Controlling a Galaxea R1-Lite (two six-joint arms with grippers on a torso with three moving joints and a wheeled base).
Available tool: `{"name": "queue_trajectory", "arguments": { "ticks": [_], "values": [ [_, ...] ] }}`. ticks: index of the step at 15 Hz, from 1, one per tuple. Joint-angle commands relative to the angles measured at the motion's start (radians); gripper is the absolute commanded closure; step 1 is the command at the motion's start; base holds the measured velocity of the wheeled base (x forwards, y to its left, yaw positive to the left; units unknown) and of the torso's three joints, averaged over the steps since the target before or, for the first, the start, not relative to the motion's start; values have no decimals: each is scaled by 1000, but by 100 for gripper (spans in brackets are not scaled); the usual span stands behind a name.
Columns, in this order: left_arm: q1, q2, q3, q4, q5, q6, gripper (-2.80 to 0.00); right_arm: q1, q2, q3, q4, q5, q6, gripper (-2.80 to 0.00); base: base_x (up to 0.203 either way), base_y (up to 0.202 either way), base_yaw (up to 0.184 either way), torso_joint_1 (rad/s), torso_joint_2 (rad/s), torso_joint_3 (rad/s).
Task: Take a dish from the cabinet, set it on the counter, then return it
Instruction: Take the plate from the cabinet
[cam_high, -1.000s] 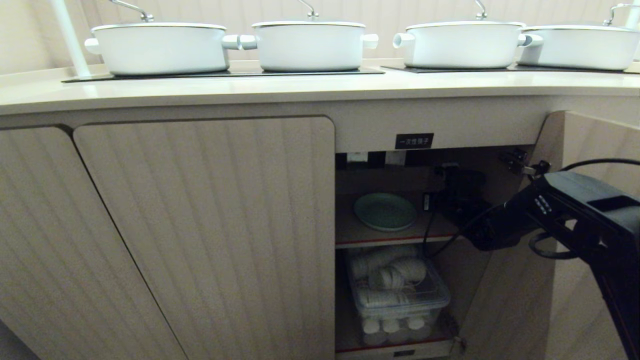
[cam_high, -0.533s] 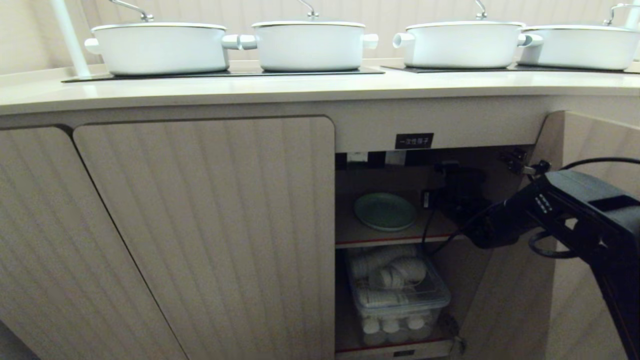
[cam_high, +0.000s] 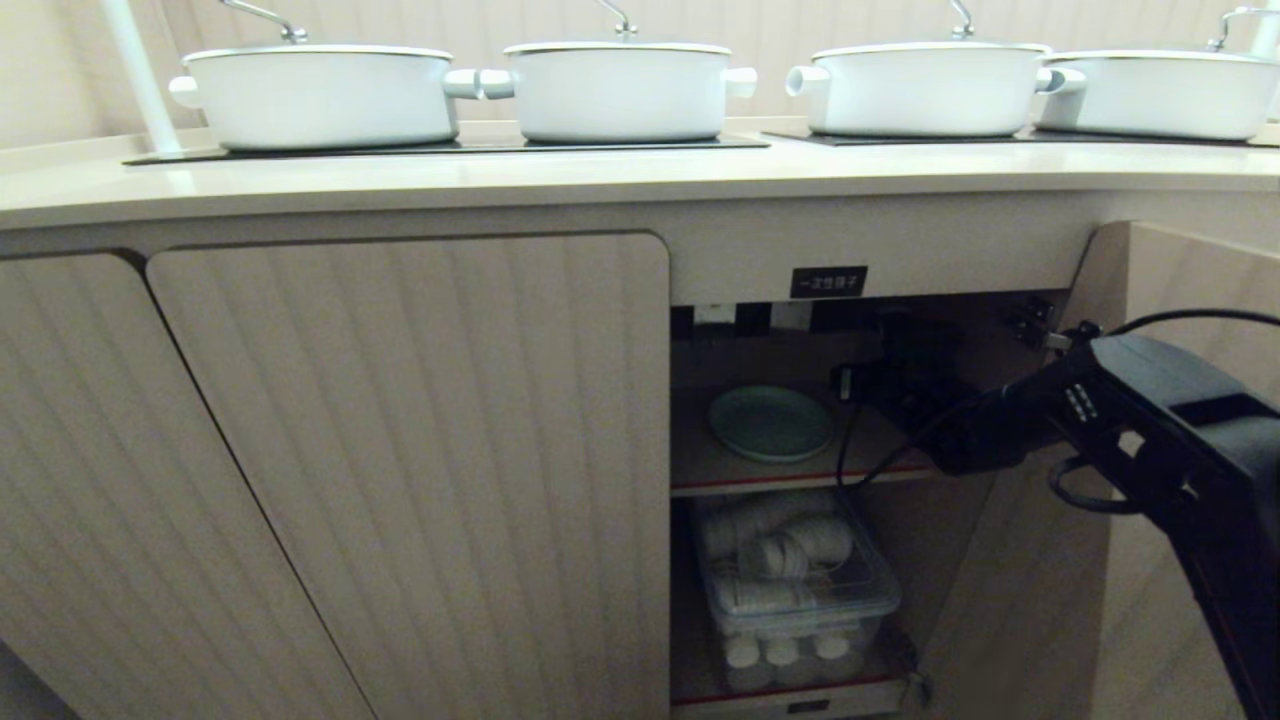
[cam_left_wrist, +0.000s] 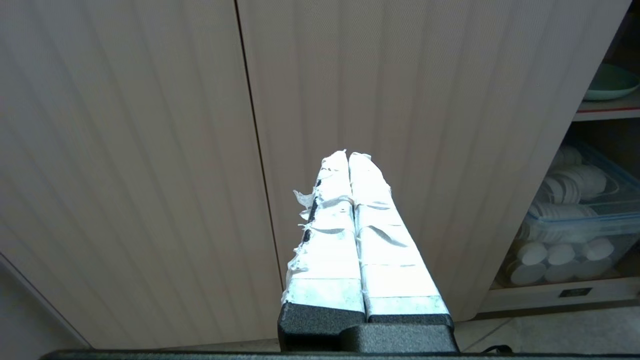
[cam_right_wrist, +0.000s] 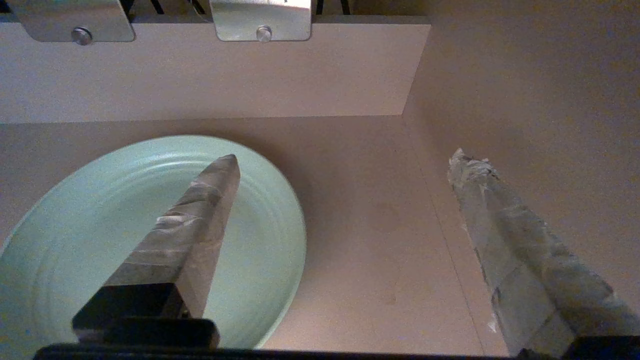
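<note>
Dish (cam_right_wrist: 150, 235) lies flat on the upper shelf (cam_high: 760, 468) inside the cabinet (cam_high: 420, 450), free of any grip. My right gripper (cam_right_wrist: 345, 165) hangs over it with fingers spread wide, one finger (cam_right_wrist: 200, 210) above the plate, the other toward the side wall (cam_right_wrist: 525, 100). Risks as I judge them: pulling out carelessly, that finger could catch the rim and drag the dish off the shelf edge; my cable (cam_high: 850, 450) could snag it too; the open door (cam_high: 1180, 400) crowds my arm. My left gripper (cam_left_wrist: 348, 155) sits pressed together, idle, before the closed doors.
</note>
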Motion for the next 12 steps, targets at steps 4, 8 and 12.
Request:
{"name": "queue_trajectory", "arguments": {
  "ticks": [4,8,12],
  "values": [
    [1,0,0,0,0,0,0,2,25,-103,94,1,0,-280,0,0,0,0,0,0],
    [-1,0,0,0,0,0,0,3,45,-192,208,3,-3,-280,0,0,0,0,0,0],
    [1,0,0,0,0,0,0,3,48,-195,264,4,2,-280,0,0,0,0,0,0]
  ]
}}
